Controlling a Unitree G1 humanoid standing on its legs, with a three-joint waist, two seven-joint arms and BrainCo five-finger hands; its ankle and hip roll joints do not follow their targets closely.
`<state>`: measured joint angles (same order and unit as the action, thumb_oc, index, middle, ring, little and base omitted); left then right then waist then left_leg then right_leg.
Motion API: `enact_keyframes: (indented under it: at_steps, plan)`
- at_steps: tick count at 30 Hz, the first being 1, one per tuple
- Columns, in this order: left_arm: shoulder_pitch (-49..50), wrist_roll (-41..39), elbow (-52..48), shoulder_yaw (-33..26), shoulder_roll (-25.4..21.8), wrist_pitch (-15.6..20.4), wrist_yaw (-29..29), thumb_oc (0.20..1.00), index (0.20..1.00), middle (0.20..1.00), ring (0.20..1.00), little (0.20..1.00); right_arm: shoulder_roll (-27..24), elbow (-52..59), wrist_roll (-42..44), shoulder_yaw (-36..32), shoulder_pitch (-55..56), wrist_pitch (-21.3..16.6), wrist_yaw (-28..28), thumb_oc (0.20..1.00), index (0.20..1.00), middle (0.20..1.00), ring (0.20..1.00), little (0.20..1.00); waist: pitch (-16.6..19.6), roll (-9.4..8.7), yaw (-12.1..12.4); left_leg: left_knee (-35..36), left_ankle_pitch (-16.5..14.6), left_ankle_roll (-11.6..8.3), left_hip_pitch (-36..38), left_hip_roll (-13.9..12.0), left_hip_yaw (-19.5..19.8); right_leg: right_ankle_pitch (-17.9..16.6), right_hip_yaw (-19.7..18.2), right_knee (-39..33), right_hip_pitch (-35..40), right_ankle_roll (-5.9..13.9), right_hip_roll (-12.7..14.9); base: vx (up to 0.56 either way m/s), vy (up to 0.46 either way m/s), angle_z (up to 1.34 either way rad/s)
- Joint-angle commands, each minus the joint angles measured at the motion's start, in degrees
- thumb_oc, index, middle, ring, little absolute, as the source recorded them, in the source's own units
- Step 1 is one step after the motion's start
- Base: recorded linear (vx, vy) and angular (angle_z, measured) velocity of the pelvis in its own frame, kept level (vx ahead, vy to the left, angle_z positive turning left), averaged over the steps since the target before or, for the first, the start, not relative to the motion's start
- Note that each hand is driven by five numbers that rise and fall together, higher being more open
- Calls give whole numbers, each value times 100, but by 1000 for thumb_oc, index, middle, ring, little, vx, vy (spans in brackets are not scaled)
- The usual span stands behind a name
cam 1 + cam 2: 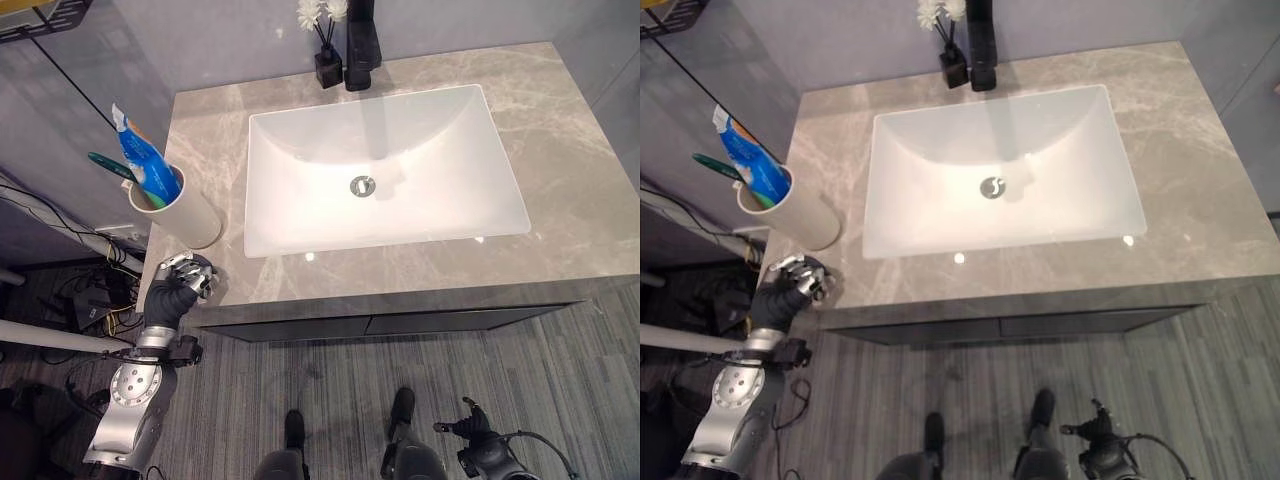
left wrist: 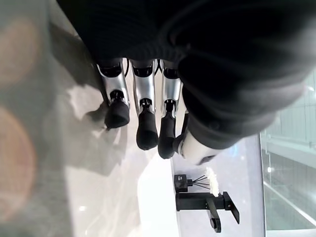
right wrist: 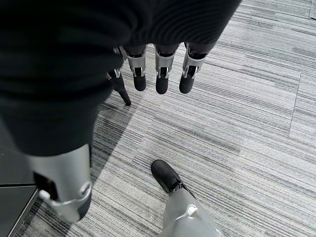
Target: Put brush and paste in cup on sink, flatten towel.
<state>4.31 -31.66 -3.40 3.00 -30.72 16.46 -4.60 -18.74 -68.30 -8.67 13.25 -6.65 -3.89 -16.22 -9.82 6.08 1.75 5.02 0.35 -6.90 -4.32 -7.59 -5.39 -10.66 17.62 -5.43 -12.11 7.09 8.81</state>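
Brush and paste upright in cup

Brush [image 1: 107,166] and paste [image 1: 146,162] stand in the cup [image 1: 190,214], at the desk's [image 1: 560,150] left front corner beside the sink [image 1: 300,200]. Left hand [image 1: 178,285] rests at the desk edge just below the cup, fingers [image 2: 146,129] relaxed, holding nothing. Right hand [image 1: 472,428] hangs low over the floor [image 3: 247,123], fingers loose, empty.

One cup [image 1: 190,212] on the counter, with one toothbrush [image 1: 112,168] and one blue toothpaste tube [image 1: 145,163] stuck in it. One sink basin [image 1: 400,130], one black faucet [image 1: 361,45], and one small black vase [image 1: 327,66] holding what looks like two white flowers, hard to tell.
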Motion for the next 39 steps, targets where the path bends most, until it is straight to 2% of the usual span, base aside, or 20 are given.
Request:
enact_keyframes:
  at_steps: [1, 8, 13, 27, 31, 34, 39]
  plan:
    - [-120, -228, -137, -251, 43, 167, -139, 200, 200, 200, 200, 200, -46, -44, 51, 254, -320, 24, -84, 1000, 1000, 1000, 1000, 1000, -148, -207, -115, -2, 493, 120, -310, 214, 34, 594, -31, 172, 721, 213, 68, 33, 7, 0]
    - [-225, -332, 94, -285, 13, 91, -176, 200, 200, 200, 200, 200, -39, -79, 125, 257, -377, 52, -55, 1000, 1000, 1000, 1000, 1000, -174, -181, -117, -2, 513, 118, -386, 222, 66, 611, 11, 210, 660, 206, 79, 31, 1, 2]
    - [-467, -642, 272, -214, -197, 6, -105, 200, 200, 200, 200, 200, -86, 84, 158, 343, -472, 45, -26, 1000, 1000, 1000, 1000, 1000, -226, -140, -173, -2, 543, 105, -465, 227, 51, 563, -30, 193, 565, 207, 66, 0, 0, 0]
    - [-1336, -957, 671, -247, -680, 37, -375, 200, 200, 200, 200, 200, -234, -6, 242, 310, -440, 105, 2, 1000, 1000, 1000, 1000, 1000, -280, -82, -356, -2, 543, 88, -503, 228, -87, 446, -224, 107, 433, 226, 73, -9, 9, -4]
    - [-1584, -1019, 926, -250, -831, 57, -451, 200, 200, 200, 200, 200, -230, 13, 258, 339, -428, 96, 13, 1000, 1000, 1000, 1000, 1000, -300, -88, -403, -2, 555, 83, -522, 215, -120, 425, -270, 99, 386, 228, 62, -20, 10, -5]
    - [-2204, -1045, 1418, -219, -974, 148, -731, 200, 200, 200, 200, 200, -187, 14, 336, 404, -463, 90, 0, 1000, 1000, 1000, 1000, 1000, -336, -130, -479, -2, 561, 71, -565, 202, -163, 388, -337, 94, 300, 238, 41, -36, 4, -9]
    - [-2010, -1094, 1147, -282, -901, 168, -661, 200, 200, 200, 200, 200, -174, 17, 384, 369, -452, 97, -12, 1000, 1000, 1000, 1000, 1000, -357, -146, -469, -2, 562, 74, -576, 200, -166, 377, -359, 93, 278, 233, 35, -16, -3, -10]
